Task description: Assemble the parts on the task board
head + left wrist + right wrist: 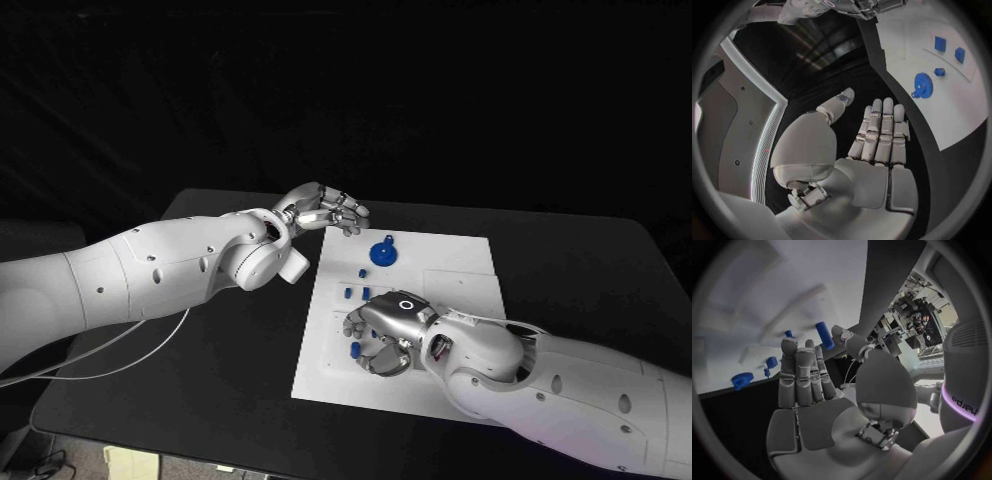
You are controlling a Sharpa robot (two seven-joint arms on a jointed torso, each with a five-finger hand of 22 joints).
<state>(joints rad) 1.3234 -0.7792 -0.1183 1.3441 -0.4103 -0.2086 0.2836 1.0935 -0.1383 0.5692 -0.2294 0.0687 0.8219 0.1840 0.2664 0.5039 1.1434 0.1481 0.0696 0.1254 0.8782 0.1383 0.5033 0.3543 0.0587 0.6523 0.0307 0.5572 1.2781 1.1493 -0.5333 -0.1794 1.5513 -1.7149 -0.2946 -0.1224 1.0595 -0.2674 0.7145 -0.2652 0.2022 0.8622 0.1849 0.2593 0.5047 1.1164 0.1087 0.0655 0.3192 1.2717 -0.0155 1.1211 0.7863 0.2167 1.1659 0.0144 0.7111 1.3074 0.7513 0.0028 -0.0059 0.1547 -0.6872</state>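
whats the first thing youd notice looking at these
The white task board glares against the black table, with a blue gear near its far edge. The right hand hovers over the board's near half by small blue parts, while the left hand hangs empty just past the far corner.

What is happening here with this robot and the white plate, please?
The robot is assembling small blue parts on the white task board. Its right hand is over the near part of the board, its fingers next to a blue peg; whether it grips the peg is unclear. The left hand hovers at the board's far left corner, open and holding nothing. A blue gear lies on the far part of the board.
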